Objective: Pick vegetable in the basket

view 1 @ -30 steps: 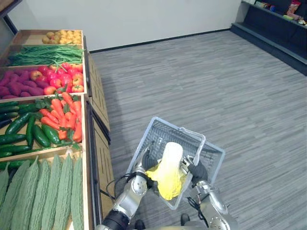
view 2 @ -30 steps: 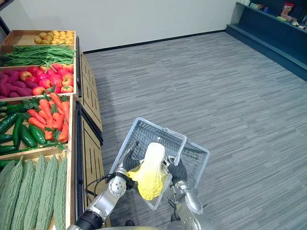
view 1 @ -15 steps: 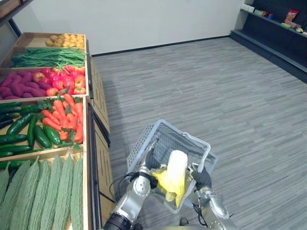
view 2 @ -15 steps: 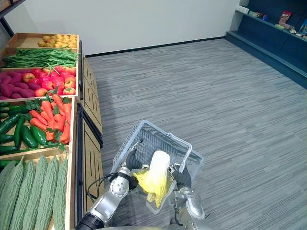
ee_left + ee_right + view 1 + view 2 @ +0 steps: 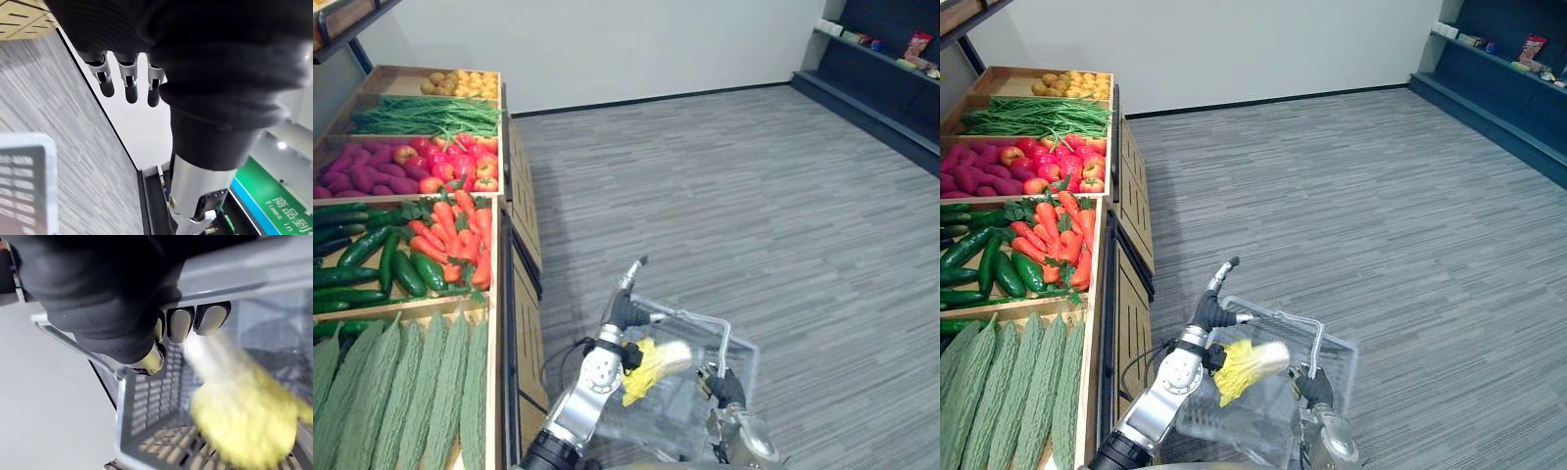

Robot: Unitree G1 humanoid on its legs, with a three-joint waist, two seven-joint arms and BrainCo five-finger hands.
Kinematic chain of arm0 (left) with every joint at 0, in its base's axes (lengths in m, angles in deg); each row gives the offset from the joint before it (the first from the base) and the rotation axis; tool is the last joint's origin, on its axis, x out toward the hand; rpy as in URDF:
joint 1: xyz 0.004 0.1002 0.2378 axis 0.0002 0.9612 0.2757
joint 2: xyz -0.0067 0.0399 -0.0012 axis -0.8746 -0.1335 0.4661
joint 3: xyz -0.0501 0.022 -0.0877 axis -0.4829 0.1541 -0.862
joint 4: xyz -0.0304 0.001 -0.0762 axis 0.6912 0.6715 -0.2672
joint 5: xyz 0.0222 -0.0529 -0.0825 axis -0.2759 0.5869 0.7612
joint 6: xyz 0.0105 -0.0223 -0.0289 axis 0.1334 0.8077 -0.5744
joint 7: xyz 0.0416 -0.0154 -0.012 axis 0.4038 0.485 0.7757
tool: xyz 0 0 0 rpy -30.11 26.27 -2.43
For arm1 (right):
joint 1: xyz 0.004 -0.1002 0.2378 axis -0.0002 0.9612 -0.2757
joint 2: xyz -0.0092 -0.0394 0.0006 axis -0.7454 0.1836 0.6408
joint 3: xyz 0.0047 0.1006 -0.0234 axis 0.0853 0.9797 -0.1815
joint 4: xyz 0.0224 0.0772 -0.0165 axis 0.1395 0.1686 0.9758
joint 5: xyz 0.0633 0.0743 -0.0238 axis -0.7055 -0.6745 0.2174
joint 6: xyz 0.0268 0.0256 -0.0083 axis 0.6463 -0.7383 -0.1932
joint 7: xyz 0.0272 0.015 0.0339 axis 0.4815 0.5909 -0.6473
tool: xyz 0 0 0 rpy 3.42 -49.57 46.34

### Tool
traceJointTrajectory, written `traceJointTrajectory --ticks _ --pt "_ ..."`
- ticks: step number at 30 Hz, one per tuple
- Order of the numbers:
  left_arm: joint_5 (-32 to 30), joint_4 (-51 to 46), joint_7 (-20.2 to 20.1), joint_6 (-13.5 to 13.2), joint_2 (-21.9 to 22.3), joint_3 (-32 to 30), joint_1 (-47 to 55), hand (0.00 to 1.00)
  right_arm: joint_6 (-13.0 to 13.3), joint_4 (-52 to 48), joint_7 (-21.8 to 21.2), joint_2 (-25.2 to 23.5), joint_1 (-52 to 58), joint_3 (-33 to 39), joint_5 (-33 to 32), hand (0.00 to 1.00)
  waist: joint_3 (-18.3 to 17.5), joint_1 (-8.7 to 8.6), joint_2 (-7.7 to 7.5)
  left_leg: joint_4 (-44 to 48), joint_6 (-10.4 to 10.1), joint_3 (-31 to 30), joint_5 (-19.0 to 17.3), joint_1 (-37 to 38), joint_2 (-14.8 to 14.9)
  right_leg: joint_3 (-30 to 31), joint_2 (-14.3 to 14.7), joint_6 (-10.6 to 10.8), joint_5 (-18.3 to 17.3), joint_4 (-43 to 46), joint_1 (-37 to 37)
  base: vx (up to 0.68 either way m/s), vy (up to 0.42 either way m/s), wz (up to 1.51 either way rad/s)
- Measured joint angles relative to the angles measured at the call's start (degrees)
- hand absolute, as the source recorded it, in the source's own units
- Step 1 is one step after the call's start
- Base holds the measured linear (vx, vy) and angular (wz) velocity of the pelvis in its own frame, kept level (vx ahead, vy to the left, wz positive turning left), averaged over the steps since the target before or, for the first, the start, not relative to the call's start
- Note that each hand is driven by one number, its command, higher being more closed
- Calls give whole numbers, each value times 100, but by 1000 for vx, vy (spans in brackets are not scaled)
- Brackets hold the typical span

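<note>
— Where is the cabbage?

— The cabbage [image 5: 658,362] lies inside the basket [image 5: 747,360]. Its yellow leaves point toward the robot's left arm and its pale stalk toward the right. In the right wrist view it is a blur against the mesh bottom.

— Is either hand on it?

— No. The left hand [image 5: 620,311] is up by the basket's left rim, just above the leaves. Its fingers [image 5: 131,83] are straight and hold nothing.

— And the other hand?

— The right hand [image 5: 725,388] has the basket's handle [image 5: 244,274]. Its fingers [image 5: 180,324] are curled round the grey bar.

— What is around the basket?

— It hangs over a grey striped floor [image 5: 754,196], just beside a wooden stand [image 5: 521,294]. The stand's crates run away from the robot. Nearest are bitter gourds [image 5: 401,392], then cucumbers [image 5: 372,264] next to carrots [image 5: 450,230]. Beyond those come sweet potatoes [image 5: 362,176] with apples [image 5: 460,162], then green beans [image 5: 421,116]. A dark shelf [image 5: 881,78] runs along the far right wall.
</note>
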Motion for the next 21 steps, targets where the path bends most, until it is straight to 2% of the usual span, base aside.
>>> traceJointTrajectory --ticks 8,14,19,20,21 --pt "371 -845 -11 -94 5 -104 180 0 72 2 109 194 -5 622 -93 100 -12 -17 16 2 1 18 1 -45 21 42 6 1 -1 21 -28 0 0 0" --pt "786 -1123 -8 -199 125 -985 1033 0 83 2 133 213 19 1038 -21 100 -30 16 62 -3 0 29 -5 -27 26 49 25 2 -2 47 -29 -21 -4 0" --pt "1177 -1367 1 -221 194 -1606 1883 0 82 4 135 296 91 1332 521 100 -13 230 90 -4 -26 -3 -31 -69 -8 -26 -2 75 -218 243 -169 -69 12 11" --pt "1275 -1505 0 -238 354 -1800 2068 0 78 23 181 282 88 1404 871 100 24 316 17 38 -8 -25 -44 -184 -35 -120 -39 115 -306 296 -271 17 19 23" --pt "1276 -1513 10 -243 396 -1873 2067 0 74 23 240 278 80 1456 963 100 30 314 1 45 -6 -53 -46 -246 -27 -152 -65 131 -359 394 -368 49 14 22"
